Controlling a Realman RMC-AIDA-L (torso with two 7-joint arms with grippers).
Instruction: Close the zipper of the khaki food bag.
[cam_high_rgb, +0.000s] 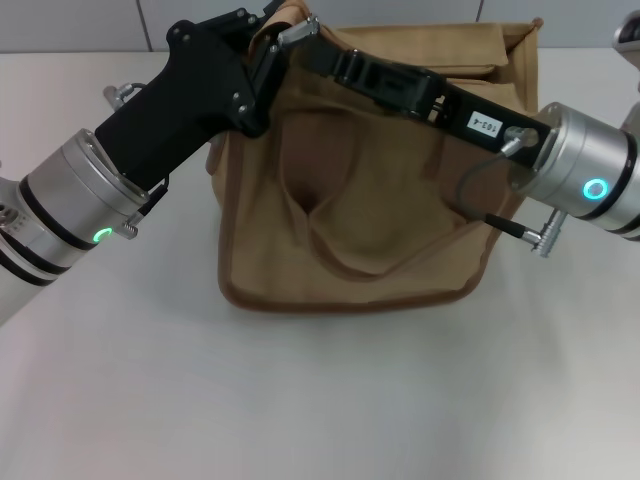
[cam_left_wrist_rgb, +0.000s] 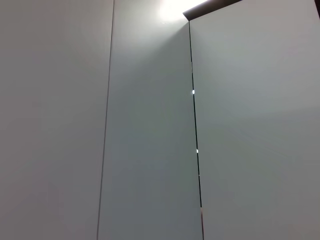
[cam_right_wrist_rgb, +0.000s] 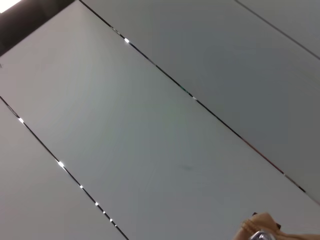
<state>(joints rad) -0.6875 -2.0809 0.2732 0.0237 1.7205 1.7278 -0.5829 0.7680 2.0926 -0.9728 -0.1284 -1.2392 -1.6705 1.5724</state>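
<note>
Bag (cam_high_rgb: 370, 230) on table (cam_high_rgb: 320, 400). Left gripper (cam_high_rgb: 285, 35) and right gripper (cam_high_rgb: 335, 60) both at bag top; grip state of neither discernible.

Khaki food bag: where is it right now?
In the head view the boxy tan canvas food bag sits centred on the white table, both arms reaching across its top from either side.

Both arms over bag (cam_high_rgb: 370, 200) on table (cam_high_rgb: 320, 400)
</note>
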